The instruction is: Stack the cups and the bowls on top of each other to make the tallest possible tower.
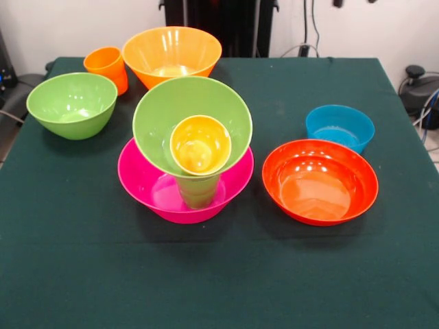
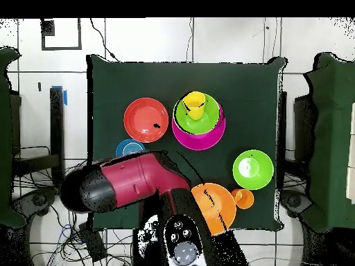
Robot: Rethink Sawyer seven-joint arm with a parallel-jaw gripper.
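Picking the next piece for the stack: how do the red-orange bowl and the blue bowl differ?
The red-orange bowl is wide and shallow; the blue bowl is clearly narrower. The red-orange bowl sits nearer the front camera, while the blue bowl lies behind it, toward the robot's side. In the overhead view the arm partly covers the blue bowl, not the red-orange bowl. Both stand upright, empty, on the green tablecloth.

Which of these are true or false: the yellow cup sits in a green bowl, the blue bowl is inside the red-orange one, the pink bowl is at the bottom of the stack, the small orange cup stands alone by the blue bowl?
1. The yellow cup sits in the tilted green bowl. True.
2. The blue bowl is inside the red-orange bowl. False: it stands on the table behind it.
3. The pink bowl is at the tower's bottom. True.
4. The small orange cup stands by the blue bowl. False: it stands beside the large orange bowl.
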